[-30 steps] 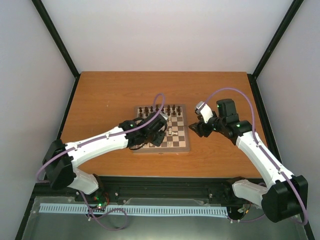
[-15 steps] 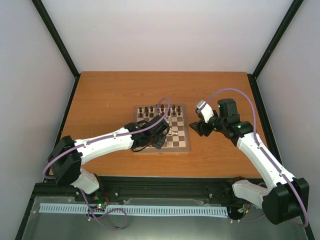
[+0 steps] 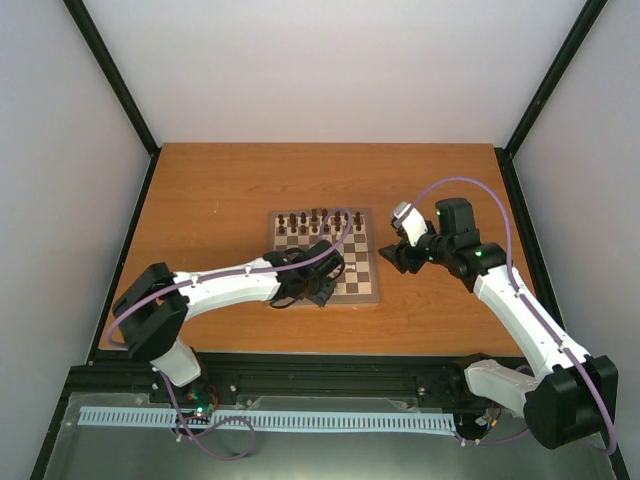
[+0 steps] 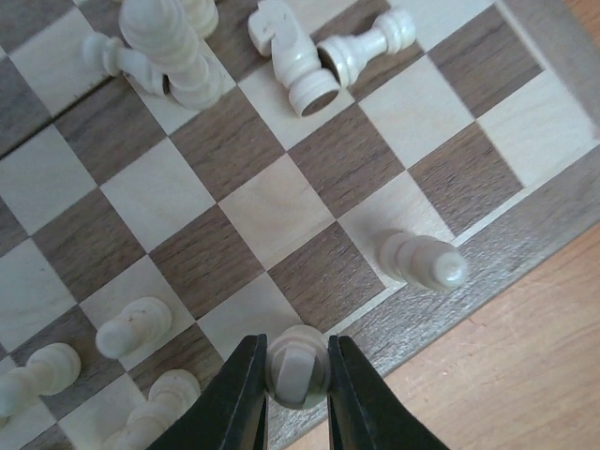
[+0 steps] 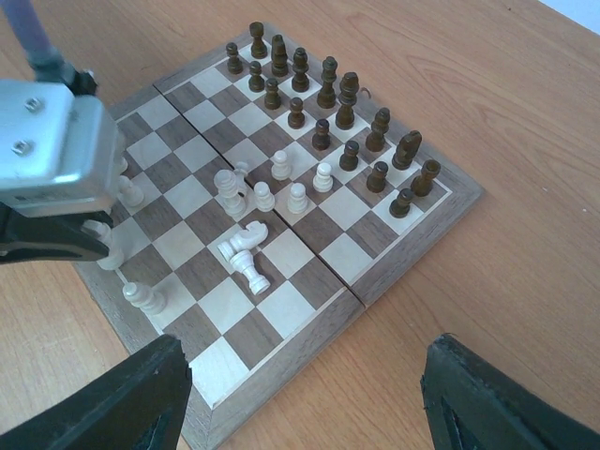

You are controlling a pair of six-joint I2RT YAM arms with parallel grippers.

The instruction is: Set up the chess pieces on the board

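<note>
The chessboard lies mid-table. Dark pieces stand in two rows along its far side, also in the right wrist view. Cream pieces are scattered on the near half. A cream knight and a pawn lie toppled together. My left gripper is shut on a cream piece, held upright at the board's near edge row. Another cream piece stands to its right. My right gripper is open and empty, just off the board's right edge.
The board's brown border meets bare orange table just beyond the left gripper. Several cream pieces stand close to its left. Black frame posts and white walls enclose the table.
My left gripper has moved down toward the board, and its arm has stretched lower. The right arm has not moved.
</note>
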